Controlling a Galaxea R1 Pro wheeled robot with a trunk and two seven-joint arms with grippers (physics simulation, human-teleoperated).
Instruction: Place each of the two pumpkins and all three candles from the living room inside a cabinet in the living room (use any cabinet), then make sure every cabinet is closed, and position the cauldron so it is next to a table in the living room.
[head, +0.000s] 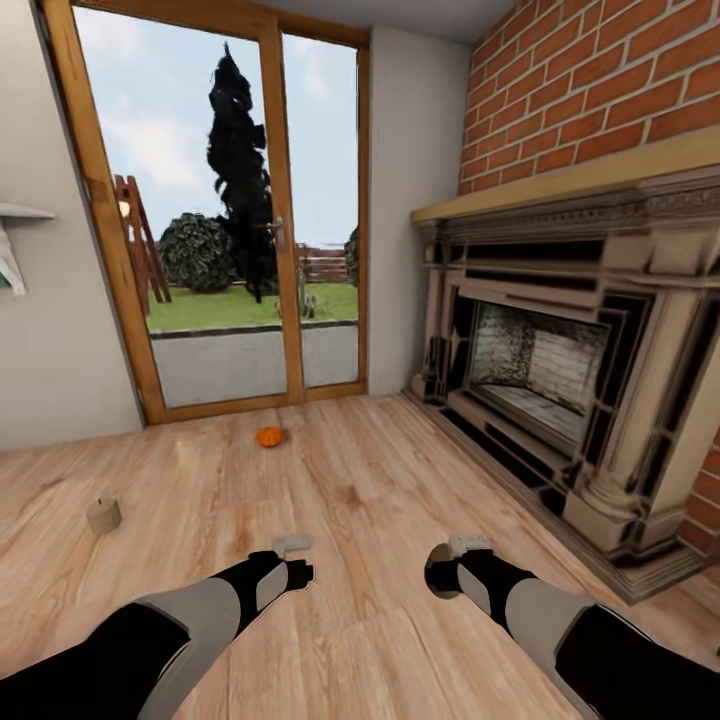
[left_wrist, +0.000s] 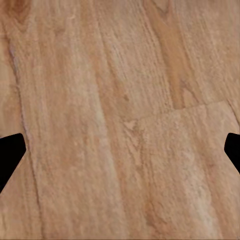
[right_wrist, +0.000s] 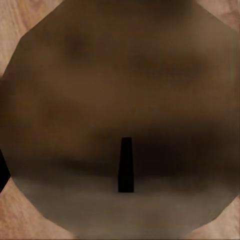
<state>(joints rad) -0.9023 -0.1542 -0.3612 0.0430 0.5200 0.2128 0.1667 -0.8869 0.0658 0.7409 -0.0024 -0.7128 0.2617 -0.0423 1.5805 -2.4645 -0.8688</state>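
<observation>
A candle (head: 104, 515) stands on the wood floor (head: 360, 500), well off beyond the left gripper (head: 293, 546), whose jaws are spread wide over bare planks, holding nothing. A pumpkin (head: 269, 436) lies ahead, beyond the left gripper. The right gripper (head: 466, 545) seems clamped on a second candle (right_wrist: 120, 120), likely for carrying to a cabinet.

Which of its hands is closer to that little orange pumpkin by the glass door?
The left gripper. The pumpkin lies on the floor almost straight beyond it; the right gripper is off to the pumpkin's right, farther away.
</observation>
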